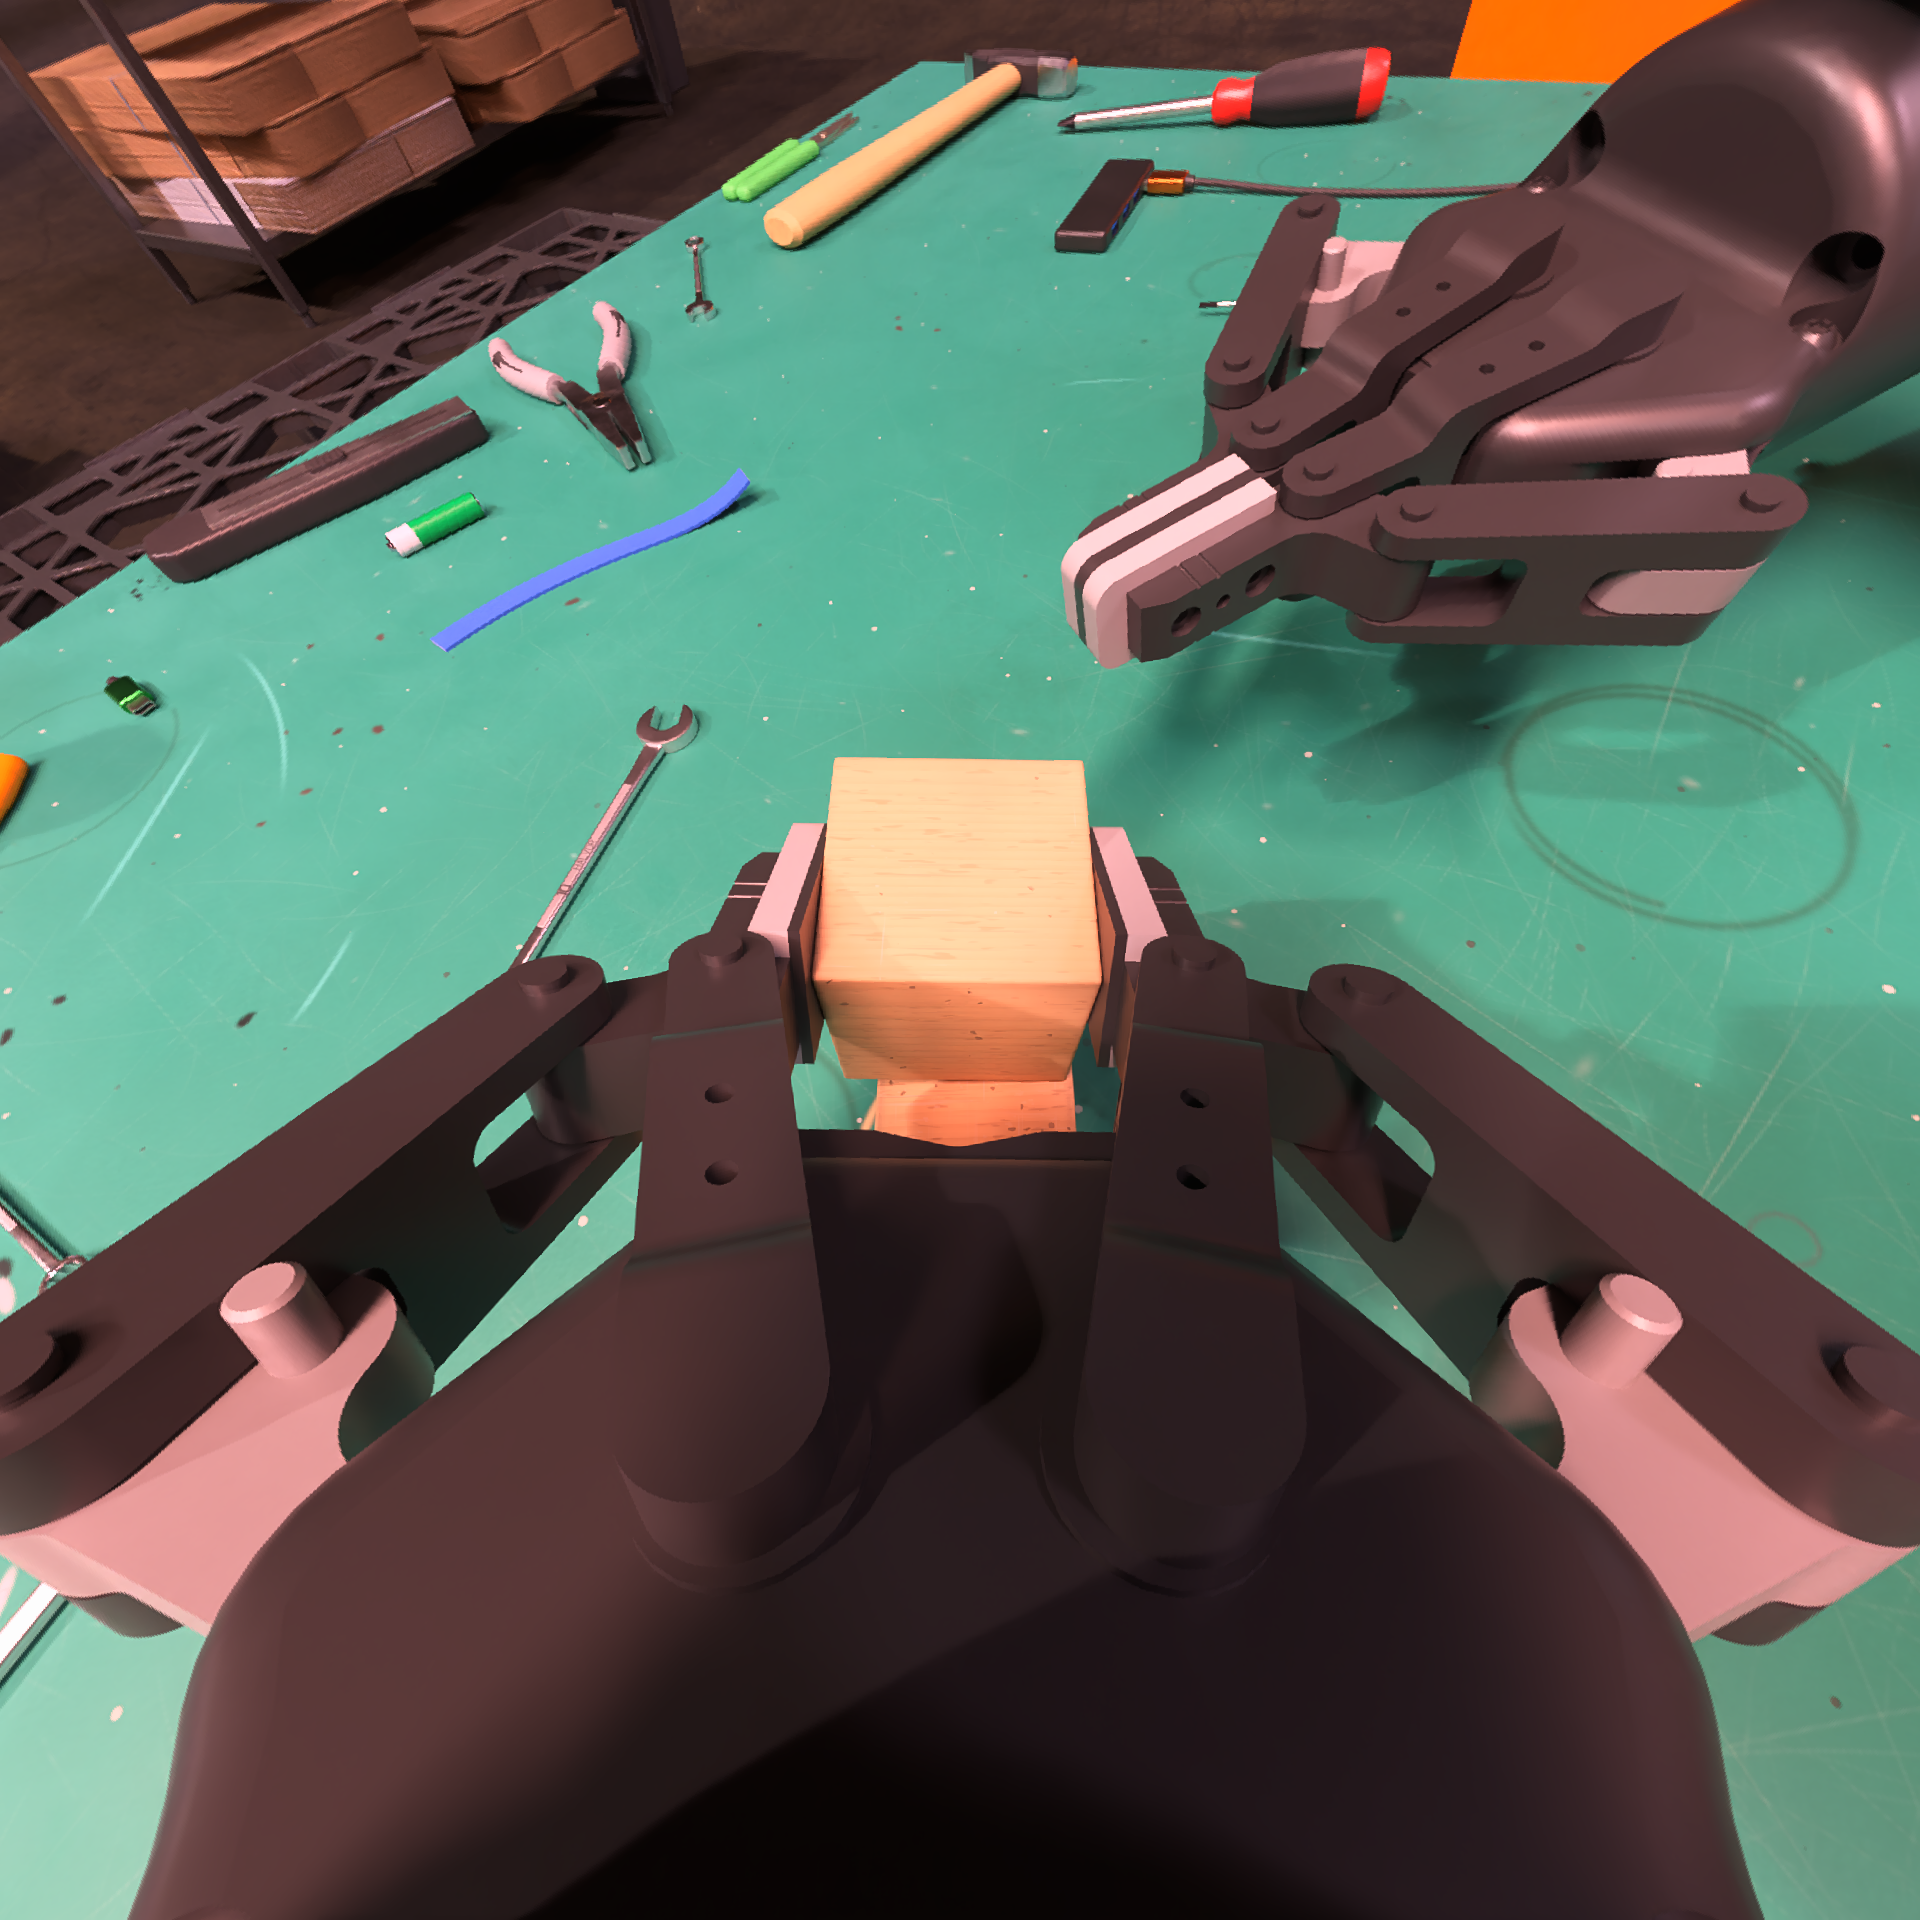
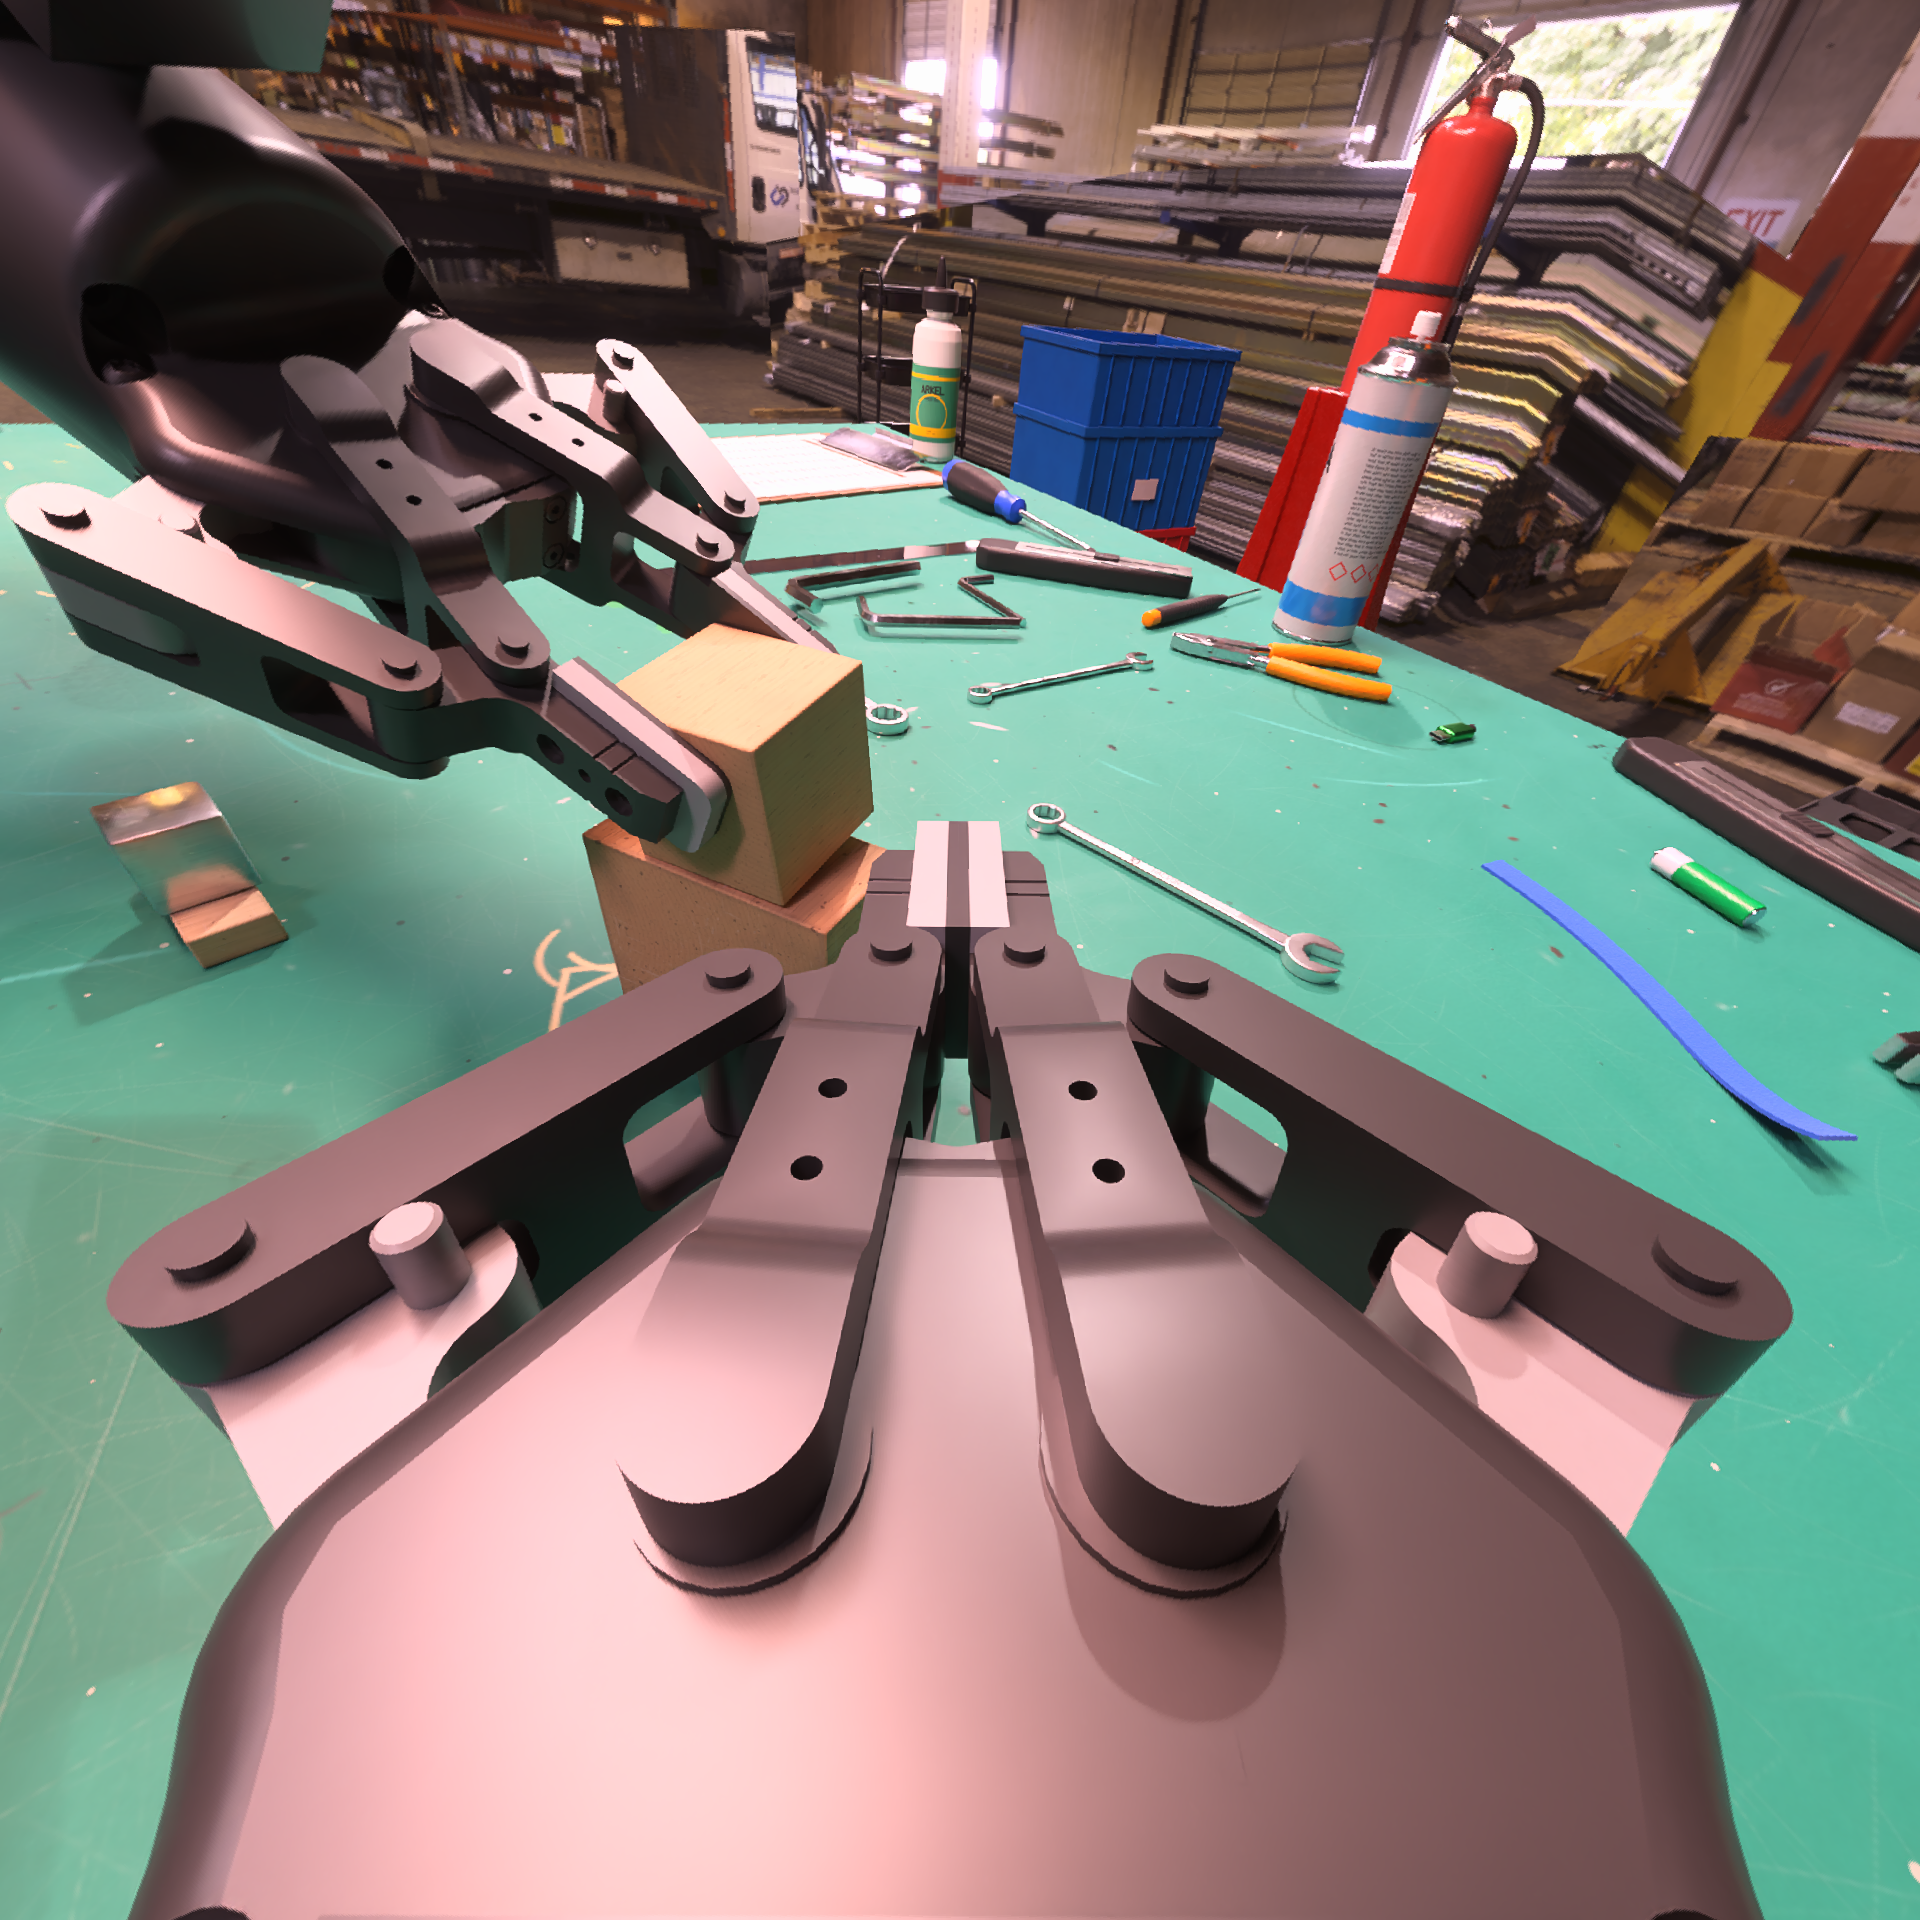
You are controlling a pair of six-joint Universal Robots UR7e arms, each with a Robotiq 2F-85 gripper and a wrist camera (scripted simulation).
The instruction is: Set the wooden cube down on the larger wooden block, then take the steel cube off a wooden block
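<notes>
My left gripper [image 1: 956,894] is shut on the pale wooden cube [image 1: 956,914]. It holds the cube level, with its underside on or just above the larger wooden block [image 1: 977,1112]. In the right wrist view the cube [image 2: 779,748] sits over that block [image 2: 707,914], with the left gripper [image 2: 727,717] clamped on its sides. The shiny steel cube [image 2: 171,842] rests on a small wooden block [image 2: 234,925] at the left. My right gripper [image 2: 958,873] is shut and empty, just right of the larger block; it also shows in the left wrist view [image 1: 1132,582].
On the green mat lie a spanner [image 2: 1184,894], a blue strip [image 2: 1662,997], a green marker [image 2: 1709,888], orange-handled pliers [image 2: 1288,660], a spray can [image 2: 1361,478] and hex keys [image 2: 914,603]. Pink pliers [image 1: 582,384], a hammer [image 1: 904,145] and a screwdriver [image 1: 1247,99] lie farther off.
</notes>
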